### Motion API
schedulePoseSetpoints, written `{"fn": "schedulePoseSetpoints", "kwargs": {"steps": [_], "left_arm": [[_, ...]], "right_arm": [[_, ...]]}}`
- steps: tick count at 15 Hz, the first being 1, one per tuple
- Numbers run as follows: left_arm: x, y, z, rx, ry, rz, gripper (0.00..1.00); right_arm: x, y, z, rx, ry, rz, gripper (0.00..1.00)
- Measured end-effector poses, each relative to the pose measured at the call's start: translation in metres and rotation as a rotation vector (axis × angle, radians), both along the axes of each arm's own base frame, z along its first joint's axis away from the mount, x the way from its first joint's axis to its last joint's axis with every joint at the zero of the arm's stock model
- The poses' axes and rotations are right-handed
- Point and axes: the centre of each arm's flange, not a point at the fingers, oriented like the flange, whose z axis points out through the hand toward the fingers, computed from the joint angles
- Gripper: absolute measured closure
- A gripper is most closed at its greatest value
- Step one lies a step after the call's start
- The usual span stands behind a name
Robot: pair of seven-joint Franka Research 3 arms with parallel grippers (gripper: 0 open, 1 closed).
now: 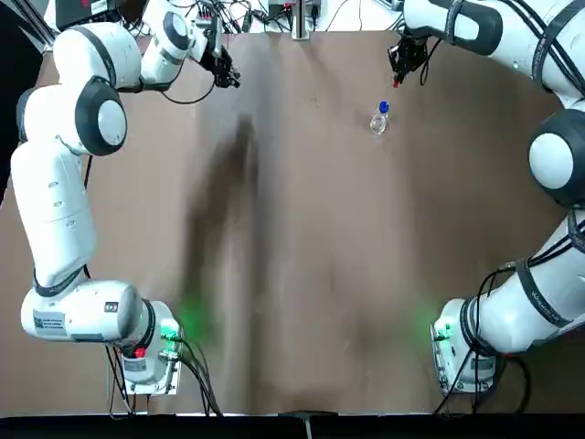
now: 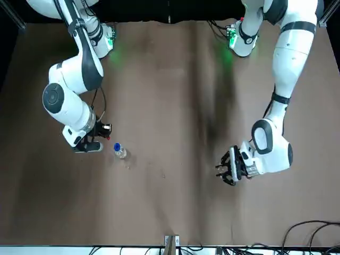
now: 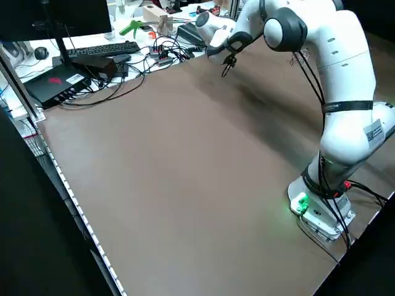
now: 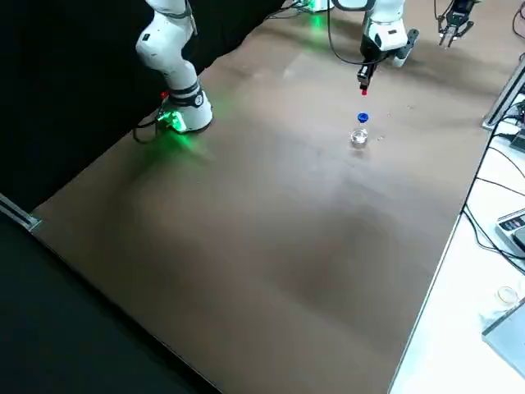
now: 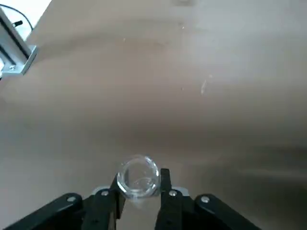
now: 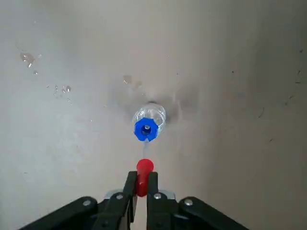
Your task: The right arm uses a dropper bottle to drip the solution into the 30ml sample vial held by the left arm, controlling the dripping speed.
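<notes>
The dropper bottle [image 6: 149, 122], clear with a blue collar, stands upright on the brown table [image 1: 302, 256] toward the far right. Its body [image 1: 379, 122] also shows from overhead. My right gripper [image 6: 139, 181] hangs just above and beside it, shut on the bottle's red dropper top [image 6: 144, 171], which is lifted off the bottle. At the far left of the table my left gripper [image 5: 139, 186] is shut on the clear 30ml sample vial [image 5: 138, 175], mouth up. The two grippers [image 1: 228, 77] [image 1: 397, 77] are far apart.
A few water drops [image 6: 28, 58] lie on the table near the bottle. A metal bracket [image 1: 299, 25] stands at the far edge, and cables and a keyboard [image 3: 102, 49] lie beyond it. The arm bases [image 1: 151, 352] [image 1: 466, 352] sit at the near corners.
</notes>
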Motion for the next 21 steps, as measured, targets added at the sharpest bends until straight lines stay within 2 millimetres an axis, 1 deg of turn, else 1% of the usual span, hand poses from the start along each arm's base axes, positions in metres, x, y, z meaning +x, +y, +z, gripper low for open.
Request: {"fn": "schedulePoseSetpoints", "kwargs": {"steps": [5, 7, 10, 11, 12, 14, 17, 21], "left_arm": [[-0.015, -0.058, 0.030, 0.152, 0.069, 0.026, 0.68], [-0.023, -0.081, 0.037, 0.181, 0.086, 0.036, 0.68], [-0.037, -0.123, 0.044, 0.184, 0.085, 0.044, 0.68], [-0.042, -0.136, 0.047, 0.189, 0.085, 0.044, 0.68], [-0.053, -0.161, 0.053, 0.214, 0.078, 0.043, 0.68], [-0.063, -0.183, 0.063, 0.255, 0.064, 0.059, 0.68], [-0.078, -0.209, 0.075, 0.317, 0.058, 0.100, 0.68], [-0.108, -0.258, 0.079, 0.383, 0.036, 0.161, 0.68]], "right_arm": [[-0.003, -0.006, 0.017, 0.003, -0.005, -0.006, 0.87], [-0.004, -0.008, 0.021, 0.002, 0.002, -0.008, 0.87], [-0.005, -0.009, 0.022, 0.004, 0.009, -0.010, 0.87], [-0.006, -0.007, 0.022, 0.013, 0.014, -0.012, 0.87], [-0.007, -0.003, 0.027, 0.059, 0.023, -0.030, 0.87], [-0.010, 0.001, 0.035, 0.090, 0.022, -0.037, 0.87], [-0.013, 0.013, 0.048, 0.141, 0.018, -0.041, 0.87], [-0.015, 0.029, 0.060, 0.201, 0.020, -0.067, 0.88]]}}
